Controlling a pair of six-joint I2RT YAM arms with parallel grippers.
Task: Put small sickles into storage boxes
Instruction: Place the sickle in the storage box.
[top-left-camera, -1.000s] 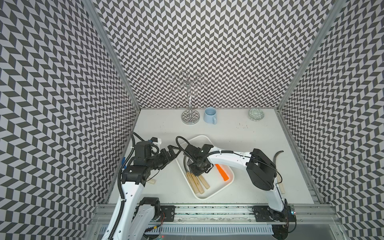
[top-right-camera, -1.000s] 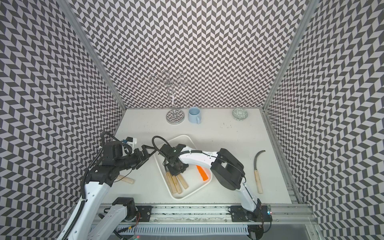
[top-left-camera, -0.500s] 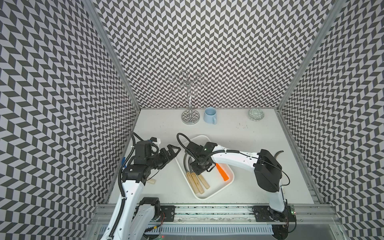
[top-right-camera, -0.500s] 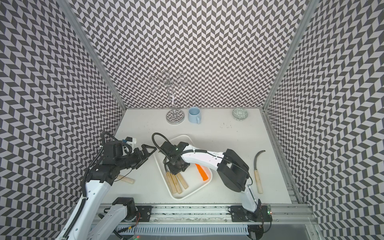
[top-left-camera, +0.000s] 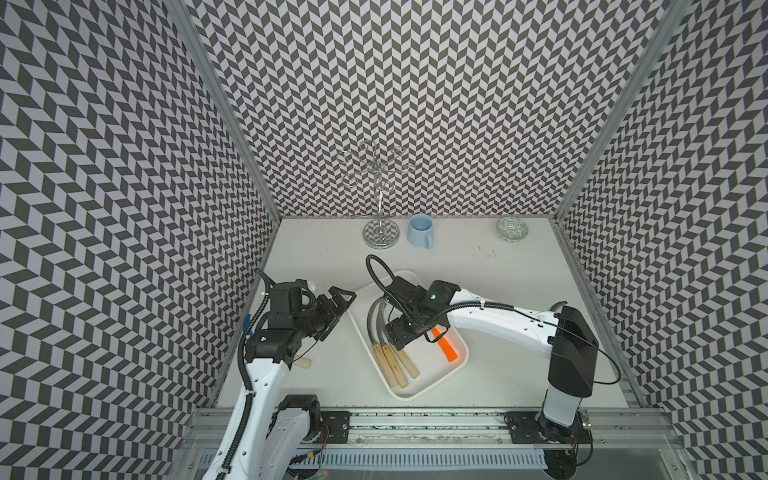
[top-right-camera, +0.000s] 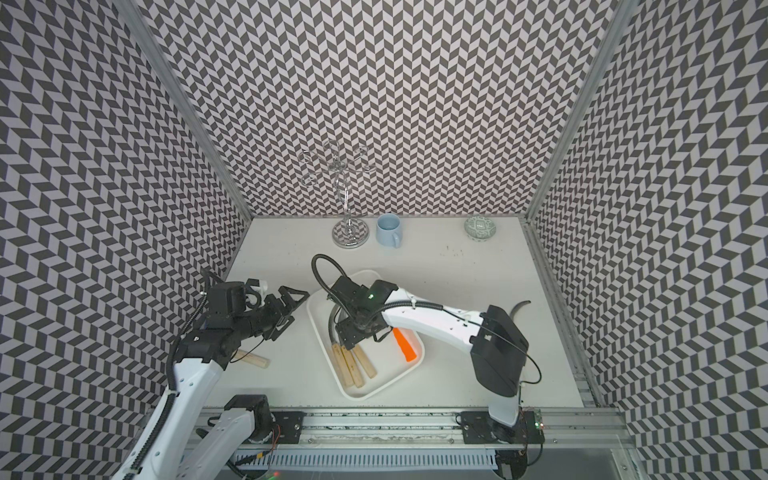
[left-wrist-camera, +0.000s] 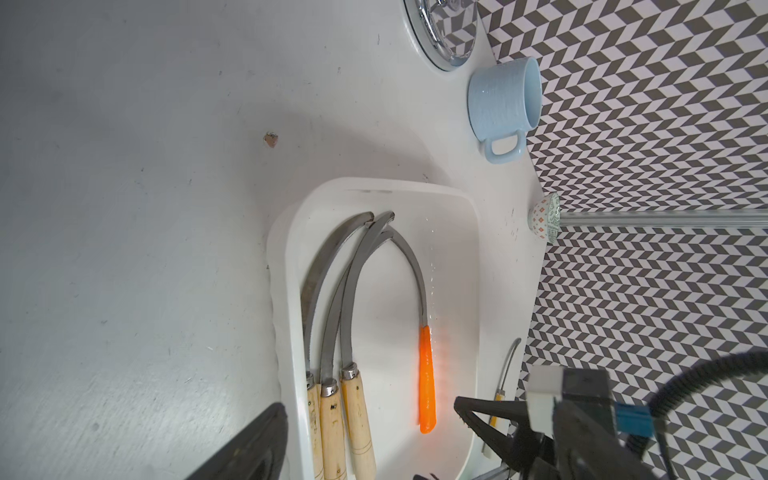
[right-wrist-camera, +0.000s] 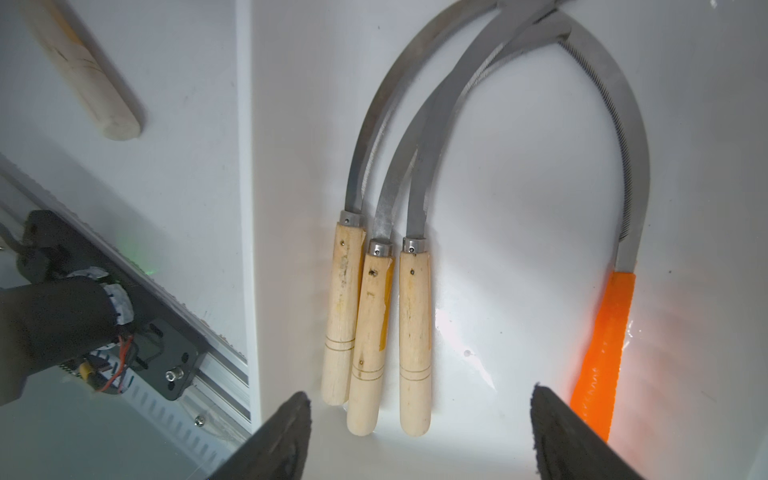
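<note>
**Four sickles (right-wrist-camera: 374, 316) lying in white tray (top-left-camera: 432, 374)**

Three wooden-handled ones and an orange-handled sickle (right-wrist-camera: 602, 353) are seen side by side in it. The right gripper (right-wrist-camera: 419, 432) is held open and empty above them. The left gripper (top-left-camera: 343, 296) is spread wide beside the tray.

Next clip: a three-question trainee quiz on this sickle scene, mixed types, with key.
1. How many sickles lie in the tray?
2. True or false: the right tool grips a sickle.
3. Sickles visible outside the tray: A) none; B) two; C) four.
Key: 1) four; 2) false, it is open and empty; 3) B.
</note>
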